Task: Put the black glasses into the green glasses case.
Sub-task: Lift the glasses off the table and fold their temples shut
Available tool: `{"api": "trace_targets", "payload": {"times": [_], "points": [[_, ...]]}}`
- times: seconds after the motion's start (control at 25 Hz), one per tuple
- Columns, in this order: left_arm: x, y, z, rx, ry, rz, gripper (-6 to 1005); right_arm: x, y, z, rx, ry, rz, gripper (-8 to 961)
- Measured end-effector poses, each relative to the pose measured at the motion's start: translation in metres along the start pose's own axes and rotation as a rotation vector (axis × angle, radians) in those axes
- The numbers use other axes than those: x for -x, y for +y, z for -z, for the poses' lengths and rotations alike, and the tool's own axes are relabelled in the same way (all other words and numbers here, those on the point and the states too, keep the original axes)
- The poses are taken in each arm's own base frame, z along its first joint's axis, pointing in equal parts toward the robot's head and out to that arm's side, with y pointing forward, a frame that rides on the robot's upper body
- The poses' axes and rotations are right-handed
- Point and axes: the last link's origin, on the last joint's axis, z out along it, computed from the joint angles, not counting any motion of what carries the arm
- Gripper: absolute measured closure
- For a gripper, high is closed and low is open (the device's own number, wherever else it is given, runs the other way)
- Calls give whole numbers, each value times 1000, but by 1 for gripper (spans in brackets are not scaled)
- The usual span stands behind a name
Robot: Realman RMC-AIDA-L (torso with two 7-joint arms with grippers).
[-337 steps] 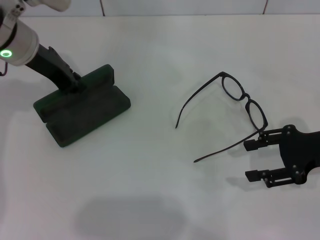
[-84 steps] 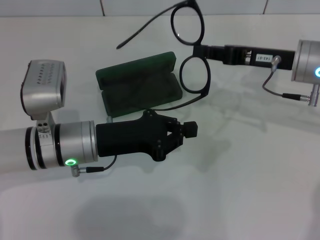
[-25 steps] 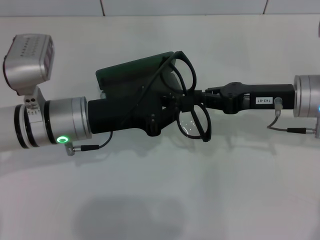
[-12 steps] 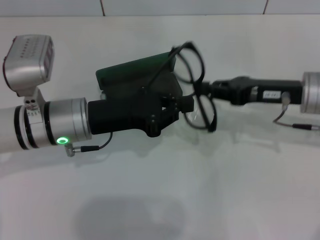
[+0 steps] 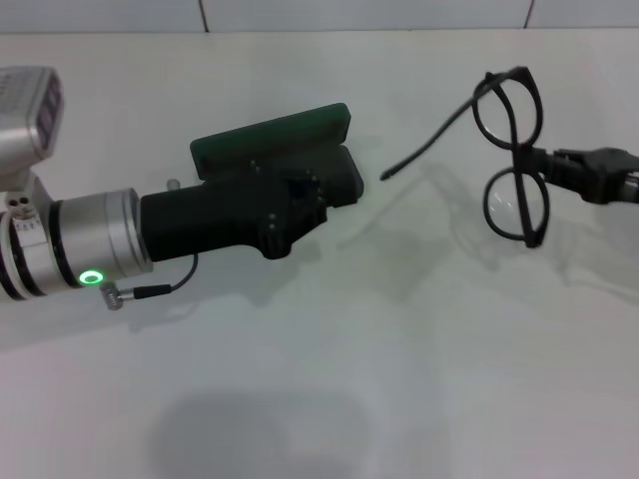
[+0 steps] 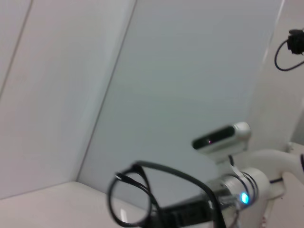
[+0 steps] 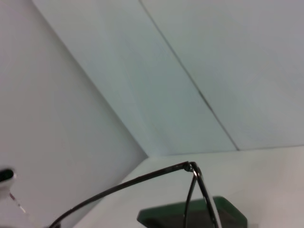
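The green glasses case (image 5: 272, 136) lies open on the white table, left of centre, and its rim also shows in the right wrist view (image 7: 190, 216). My left gripper (image 5: 318, 198) hangs over the case's lower half and hides most of it. The black glasses (image 5: 511, 160) are held in the air at the far right, lenses stacked one above the other, with one temple arm reaching back toward the case. My right gripper (image 5: 551, 166) is shut on their bridge. In the left wrist view the glasses (image 6: 128, 199) appear in front of the right arm.
The white table (image 5: 329, 379) runs wide and bare in front of both arms. A tiled wall edge (image 5: 359, 15) lies at the back. The robot's head camera (image 6: 221, 137) shows beyond the right arm in the left wrist view.
My right gripper has carried the glasses to the right, away from the case and the left gripper. The left arm has drawn back a little to the left.
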Motion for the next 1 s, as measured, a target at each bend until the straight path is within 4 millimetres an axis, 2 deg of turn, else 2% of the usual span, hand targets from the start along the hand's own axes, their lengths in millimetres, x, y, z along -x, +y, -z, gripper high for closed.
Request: {"api": "trace_targets", "payload": {"times": [0.08, 0.24, 0.48, 0.72, 1.0], "points": [[-2, -1, 2, -10, 14, 0, 988, -4, 3, 6, 20, 10, 26, 889], [-6, -3, 2, -19, 34, -9, 987, -11, 7, 6, 49, 42, 52, 888], [-6, -2, -1, -6, 26, -8, 986, -20, 14, -29, 81, 185, 112, 888], [-1, 2, -3, 7, 18, 6, 985, -11, 18, -56, 99, 232, 190, 889], [3, 8, -5, 48, 4, 55, 984, -3, 24, -68, 128, 221, 273, 889]]}}
